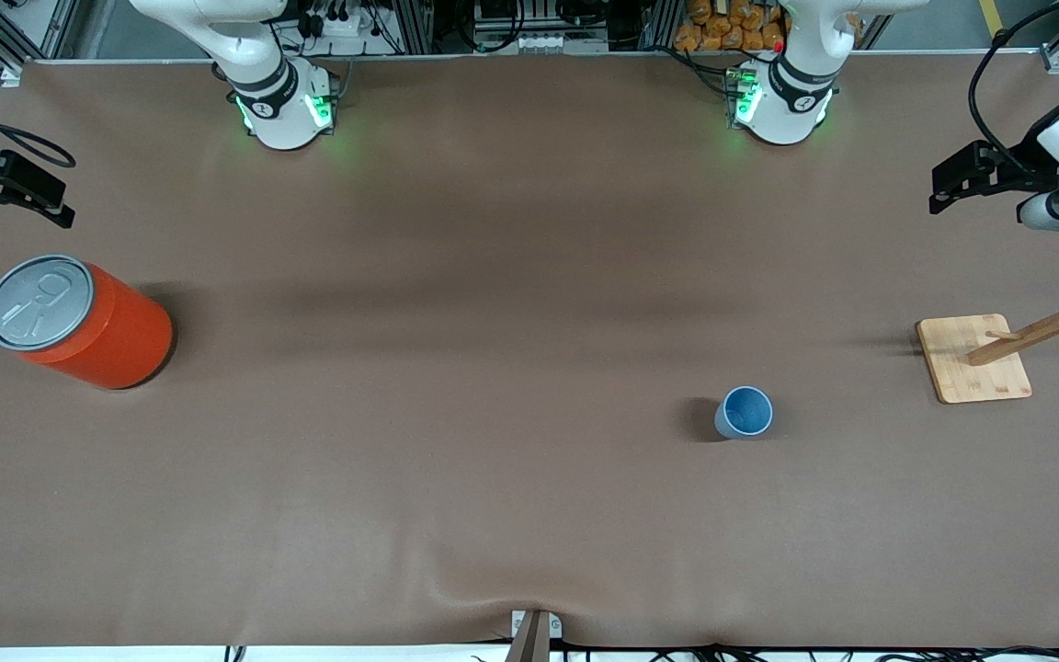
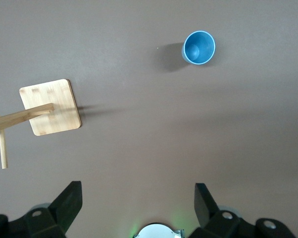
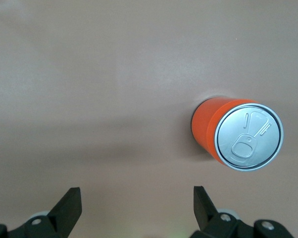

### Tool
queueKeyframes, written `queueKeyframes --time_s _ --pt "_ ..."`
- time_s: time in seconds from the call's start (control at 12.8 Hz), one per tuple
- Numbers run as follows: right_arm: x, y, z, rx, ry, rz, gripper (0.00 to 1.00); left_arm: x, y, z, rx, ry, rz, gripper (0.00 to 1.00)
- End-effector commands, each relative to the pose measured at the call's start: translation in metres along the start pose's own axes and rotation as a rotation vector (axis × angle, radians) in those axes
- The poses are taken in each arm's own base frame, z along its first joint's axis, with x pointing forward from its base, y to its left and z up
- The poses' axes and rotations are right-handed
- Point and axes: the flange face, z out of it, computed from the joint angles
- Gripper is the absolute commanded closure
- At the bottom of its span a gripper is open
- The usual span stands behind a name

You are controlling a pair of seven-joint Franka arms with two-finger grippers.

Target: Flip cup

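Observation:
The small light blue cup (image 1: 745, 412) stands upright on the brown table, mouth up, its darker blue inside showing, toward the left arm's end. It also shows in the left wrist view (image 2: 198, 47). My left gripper (image 1: 945, 188) is open and empty, held high at the left arm's end of the table, well away from the cup; its own view shows its jaws spread (image 2: 138, 191). My right gripper (image 1: 51, 198) is open and empty, held high at the right arm's end above the table edge, jaws spread in its own view (image 3: 137, 194).
A large orange can (image 1: 79, 322) with a grey pull-tab lid stands toward the right arm's end, seen also in the right wrist view (image 3: 238, 136). A wooden peg rack on a bamboo base (image 1: 973, 359) stands toward the left arm's end, beside the cup (image 2: 50, 106).

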Motion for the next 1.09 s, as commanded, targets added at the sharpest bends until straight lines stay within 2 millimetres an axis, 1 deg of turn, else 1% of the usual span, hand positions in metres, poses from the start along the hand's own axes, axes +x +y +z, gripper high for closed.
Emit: queueKeyframes --time_s 0.0,0.08,0.39,0.47,0.62,0.7,1.01 --pt "0.001 0.003 -0.003 -0.002 -0.003 -0.007 0.0 0.0 0.006 -0.003 -0.014 -0.007 -0.014 0.0" --pt "0.001 0.002 -0.003 -0.002 -0.003 -0.01 0.0 0.0 0.008 -0.003 -0.014 -0.008 -0.039 0.0" --pt "0.001 0.005 -0.003 -0.002 -0.003 -0.012 0.0 0.003 -0.011 -0.006 -0.008 0.023 -0.102 0.0" --pt "0.001 0.003 -0.003 -0.002 -0.003 -0.015 0.0 0.003 -0.012 -0.007 -0.001 0.029 -0.103 0.0" --pt "0.001 0.004 -0.002 -0.002 -0.006 -0.016 0.0 0.003 -0.007 -0.006 0.001 0.028 -0.091 0.0" --pt "0.001 0.007 -0.002 -0.002 -0.004 -0.012 0.0 0.003 -0.007 -0.006 0.003 0.028 -0.088 0.0" --pt "0.001 0.006 -0.002 -0.002 -0.006 -0.013 0.0 0.003 -0.005 -0.004 0.005 0.021 -0.085 0.0"
